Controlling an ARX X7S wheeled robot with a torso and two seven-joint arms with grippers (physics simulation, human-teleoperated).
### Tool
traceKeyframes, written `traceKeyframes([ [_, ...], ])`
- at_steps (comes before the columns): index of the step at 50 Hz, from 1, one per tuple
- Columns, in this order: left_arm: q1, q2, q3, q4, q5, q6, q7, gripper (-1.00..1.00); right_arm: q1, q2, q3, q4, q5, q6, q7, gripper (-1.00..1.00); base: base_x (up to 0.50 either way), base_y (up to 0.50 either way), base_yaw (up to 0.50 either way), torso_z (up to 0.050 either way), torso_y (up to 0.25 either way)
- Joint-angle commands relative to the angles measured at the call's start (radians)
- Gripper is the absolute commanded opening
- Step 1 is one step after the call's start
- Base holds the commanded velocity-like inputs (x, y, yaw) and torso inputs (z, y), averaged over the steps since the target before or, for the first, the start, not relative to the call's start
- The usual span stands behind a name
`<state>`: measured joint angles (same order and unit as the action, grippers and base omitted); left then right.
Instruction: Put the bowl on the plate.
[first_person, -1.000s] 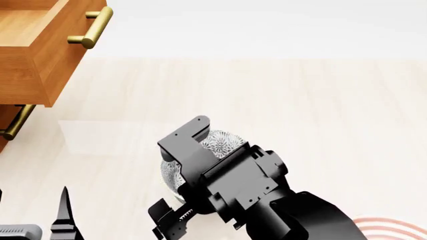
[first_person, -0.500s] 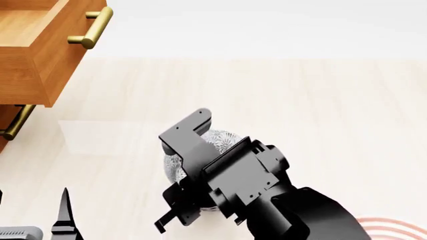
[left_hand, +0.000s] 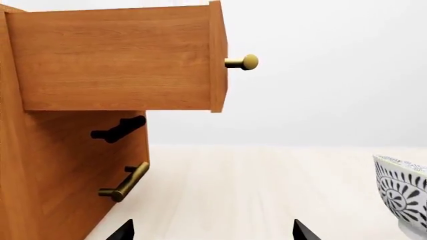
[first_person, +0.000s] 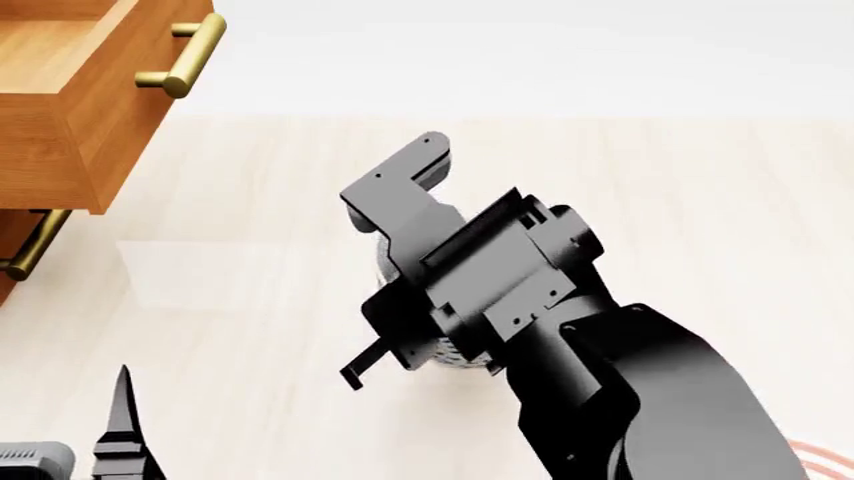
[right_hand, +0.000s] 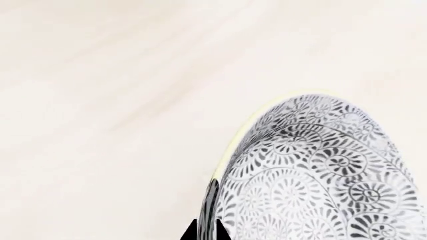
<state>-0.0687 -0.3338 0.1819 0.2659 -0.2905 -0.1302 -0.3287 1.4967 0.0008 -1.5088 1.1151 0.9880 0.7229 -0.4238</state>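
The bowl (right_hand: 320, 170), white with a dense grey-black floral pattern, fills the right wrist view. My right gripper (right_hand: 207, 231) is shut on its pale rim, one finger inside and one outside. In the head view the right gripper (first_person: 420, 320) and arm cover almost the whole bowl; a sliver of it (first_person: 451, 360) shows beneath, lifted off the floor-like surface. Only a red-ringed edge of the plate (first_person: 834, 455) peeks out at the bottom right corner. My left gripper (left_hand: 212, 232) is open and holds nothing, low at the left, with the bowl (left_hand: 403, 192) off to its side.
A wooden cabinet (left_hand: 67, 170) stands at the left with its upper drawer (first_person: 80, 90) pulled open and a brass handle (first_person: 180, 55) sticking out. A lower brass handle (first_person: 34, 245) sits beneath it. Pale wood surface stretches across the middle and right.
My right gripper has risen with the bowl in it and shifted farther away and slightly right in the head view. The arm now hides most of the plate. The left arm barely moved.
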Motion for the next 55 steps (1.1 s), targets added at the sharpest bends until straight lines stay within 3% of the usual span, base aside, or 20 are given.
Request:
traceKeyframes([
  [1,-0.019,-0.010,-0.008,0.028,-0.023,-0.044,-0.008,1.00,0.093,0.021,-0.009,-0.028,-0.045,0.055,0.021,-1.00,0.00,0.00,0.00,0.000,0.000],
  [14,-0.008,-0.004,-0.004,-0.015,-0.011,0.018,0.004,1.00,0.175,0.215,-0.001,-0.452,0.041,0.329,0.251,-1.00,0.00,0.00,0.00,0.000,0.000],
  [34,0.016,-0.007,0.008,-0.014,0.007,0.058,0.001,1.00,0.254,0.432,0.095,-0.840,0.228,0.610,0.531,-1.00,0.00,0.00,0.00,0.000,0.000],
  [55,0.027,-0.014,0.017,0.005,0.011,0.064,-0.006,1.00,0.220,0.601,0.226,-1.040,0.456,0.710,0.814,-1.00,0.00,0.00,0.00,0.000,0.001],
])
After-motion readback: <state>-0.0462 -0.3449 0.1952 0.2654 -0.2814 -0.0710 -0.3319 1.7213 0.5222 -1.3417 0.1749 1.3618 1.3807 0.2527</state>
